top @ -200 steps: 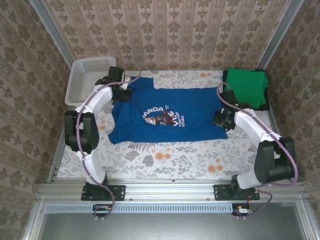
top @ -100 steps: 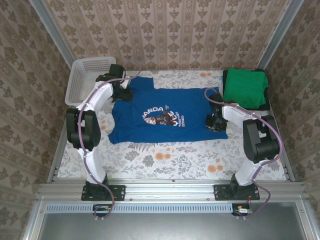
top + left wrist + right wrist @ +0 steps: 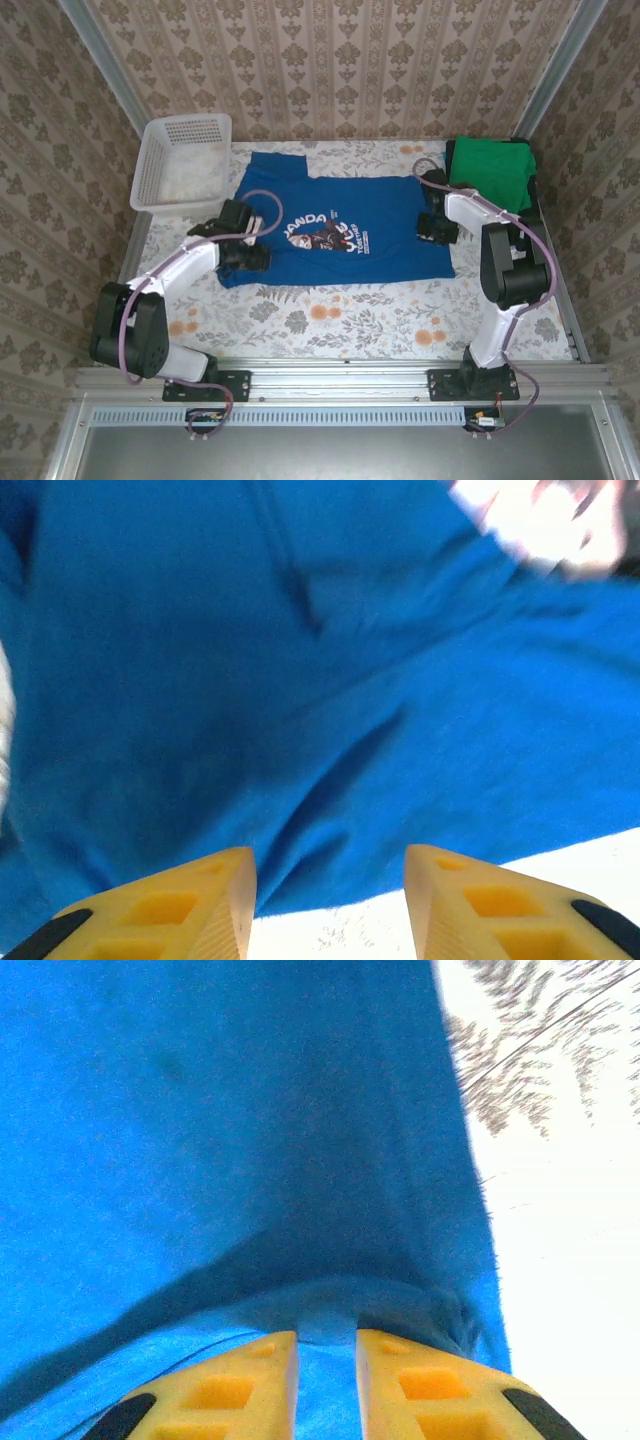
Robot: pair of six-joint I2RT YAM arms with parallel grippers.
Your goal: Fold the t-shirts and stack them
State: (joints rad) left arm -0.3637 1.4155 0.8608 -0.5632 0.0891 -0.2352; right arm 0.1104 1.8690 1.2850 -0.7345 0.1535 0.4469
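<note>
The royal-blue t-shirt (image 3: 385,215) lies spread flat across the middle of the table (image 3: 330,315), chest graphic and white lettering facing up, its collar end toward the left side and its hem toward the right. A sleeve reaches toward the far edge, near the white lattice basket (image 3: 185,160), which sits at the far left corner.

The left claw (image 3: 250,258) is down at the near-left corner of the shirt, just over the cloth. In the left wrist view its yellow fingers (image 3: 200,905) stand partly apart, with nothing caught between them. The blue t-shirt (image 3: 300,680) stretches ahead of them, and its near edge and a strip of pale table cover show in the gap. The left claw (image 3: 330,895) therefore holds nothing.

The right claw (image 3: 432,228) sits on the shirt's right edge, near the hem. In the right wrist view its fingers (image 3: 230,1385) are drawn close together, with only a narrow slot left. A ridge of the blue t-shirt (image 3: 250,1110) bunches up right at the tips, but that slot is empty, so the right claw (image 3: 327,1375) holds nothing.

At the far right corner the bright-green t-shirt (image 3: 490,175) rests folded. A dark t-shirt (image 3: 532,208) shows as an edge beneath it.
</note>
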